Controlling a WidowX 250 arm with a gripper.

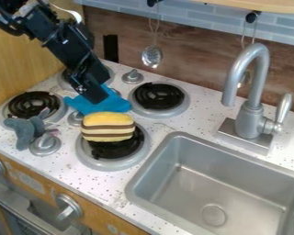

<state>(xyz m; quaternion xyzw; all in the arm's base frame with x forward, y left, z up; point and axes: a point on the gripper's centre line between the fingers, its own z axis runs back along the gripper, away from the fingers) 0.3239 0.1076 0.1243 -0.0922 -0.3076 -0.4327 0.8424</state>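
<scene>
The black gripper (91,95) hangs over the middle of the stovetop, the arm slanting down to it from the upper left corner. It is right at a bright blue cloth (115,105), which lies bunched among the burners and spreads out to both sides of the gripper's tip. I cannot tell how far open the gripper is, nor whether it has hold of the cloth or only touches it, as the dark parts run together there. Just in front of the cloth, a yellow toy with brown and cream stripes (108,126) (rounded on top, rather like a filled bun) rests on the front right burner (112,156), covering the back part of its black coil. The back right burner (159,108) is to the right of the cloth, and the front left burner (33,105) is to its left. A soft grey-blue object (24,131) lies at the near edge of that left burner, close beside a grey knob (45,143) on the speckled white counter (177,120). Farther right are the metal sink (201,183) and its grey faucet (251,120). A slotted utensil (152,57) hangs against the brown wall behind the stove.
</scene>
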